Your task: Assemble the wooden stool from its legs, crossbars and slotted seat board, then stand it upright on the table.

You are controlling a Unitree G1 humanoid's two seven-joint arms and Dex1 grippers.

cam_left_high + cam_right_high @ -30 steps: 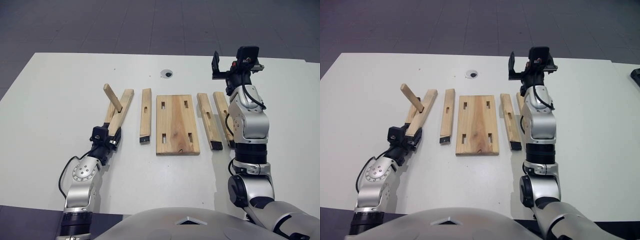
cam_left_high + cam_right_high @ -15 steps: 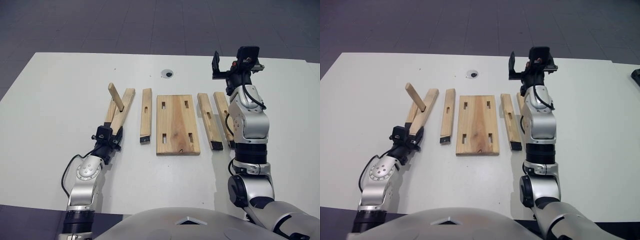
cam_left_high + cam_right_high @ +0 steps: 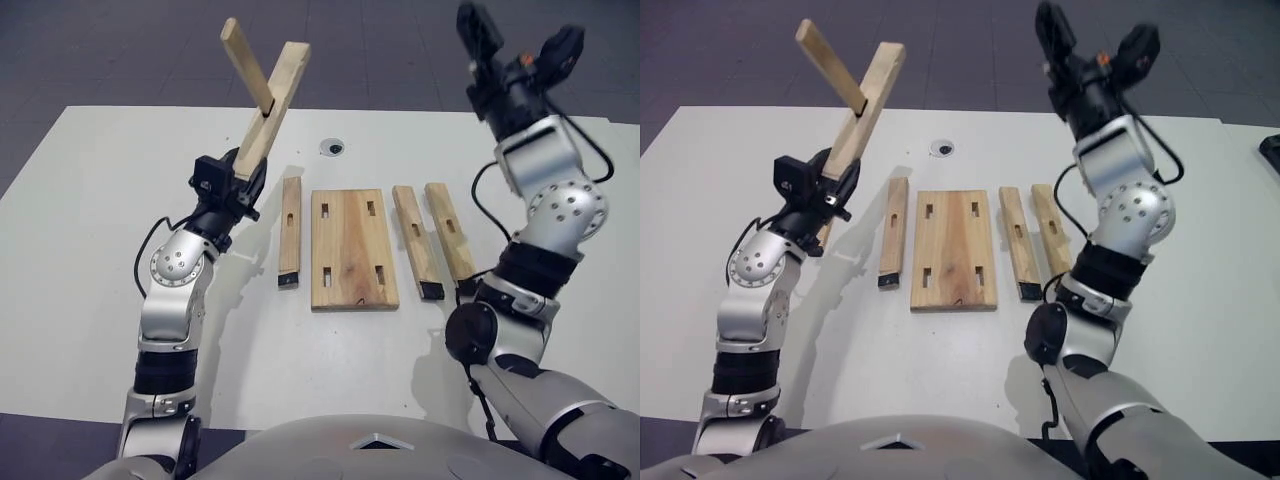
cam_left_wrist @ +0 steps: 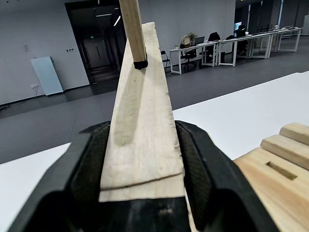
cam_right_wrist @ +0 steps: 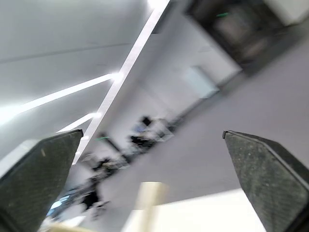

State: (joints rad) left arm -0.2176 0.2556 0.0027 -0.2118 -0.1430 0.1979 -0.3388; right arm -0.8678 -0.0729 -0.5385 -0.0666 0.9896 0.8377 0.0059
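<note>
Left gripper point(image 3: 240, 180) clamped on a leg point(image 3: 272, 108), held clear above the table point(image 3: 100, 200); right gripper point(image 3: 518, 42) spread wide and empty.
Eye view: I note a crossbar point(image 3: 246, 62) seated in the held leg's slot, slanting off it; the seat board point(image 3: 353, 248) lies flat at table centre, one loose leg point(image 3: 290, 232) on its left, two more legs point(image 3: 417, 242) on its right. Left wrist view: both fingers point(image 4: 89, 164) press the leg's flanks. Right wrist view: fingers point(image 5: 38, 183) far apart, nothing between them.
</note>
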